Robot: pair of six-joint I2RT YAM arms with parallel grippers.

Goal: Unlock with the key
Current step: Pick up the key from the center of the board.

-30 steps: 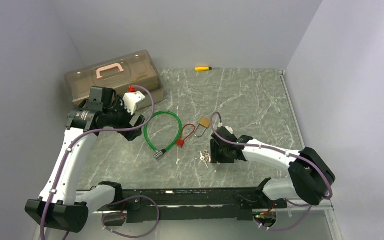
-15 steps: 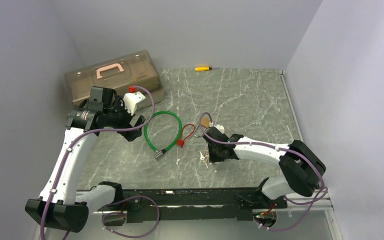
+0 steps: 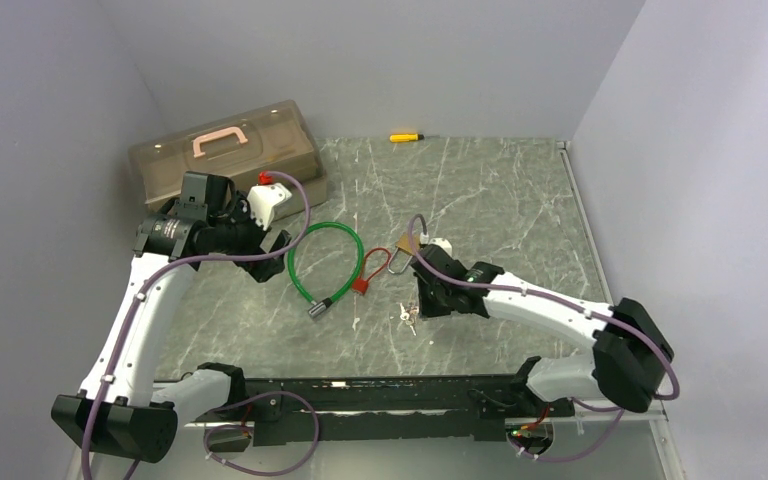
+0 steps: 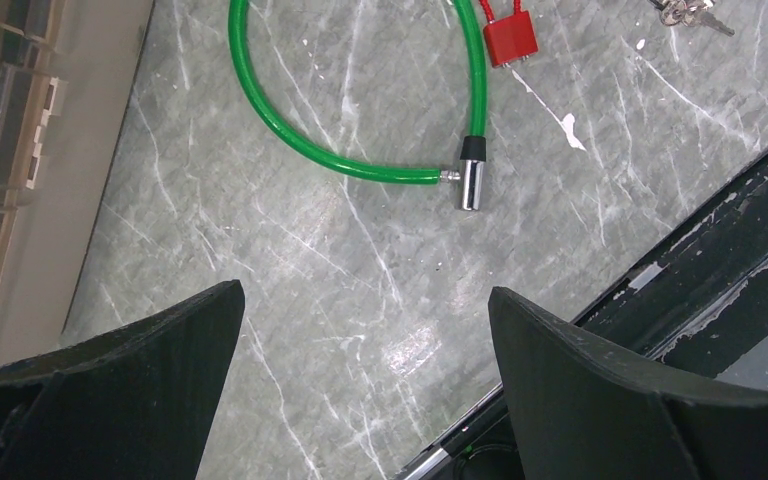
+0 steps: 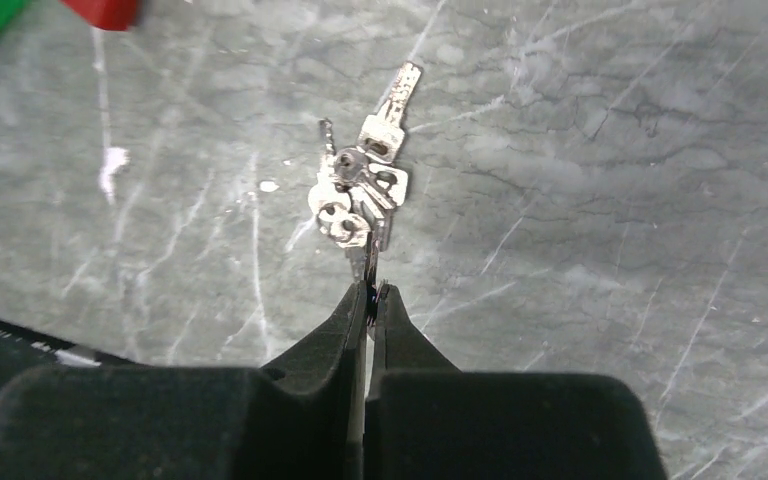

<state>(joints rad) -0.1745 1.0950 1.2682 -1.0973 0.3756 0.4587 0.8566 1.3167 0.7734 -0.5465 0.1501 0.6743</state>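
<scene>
right gripper (image 5: 370, 290) has just snapped its jaws closed on a blade of the key bunch (image 5: 360, 195) lying on the counter (image 5: 610, 150) near the brass padlock (image 3: 407, 245) — looks like the key's grabbed, lock is next — left gripper (image 4: 365, 300) hangs with jaws wide open

A robotics lab test cell, not a home or shop; bare pale grey walls (image 3: 380, 60) box in a marble-patterned tabletop (image 3: 500, 200) on three sides; two white-and-black arms, left (image 3: 135, 320) and right (image 3: 550, 305), trail purple cables from a black rail (image 3: 380, 395) along the bottom of the frame; a toolbox (image 3: 230, 150) sits upper left, a yellow screwdriver (image 3: 405, 137) top centre.
</scene>
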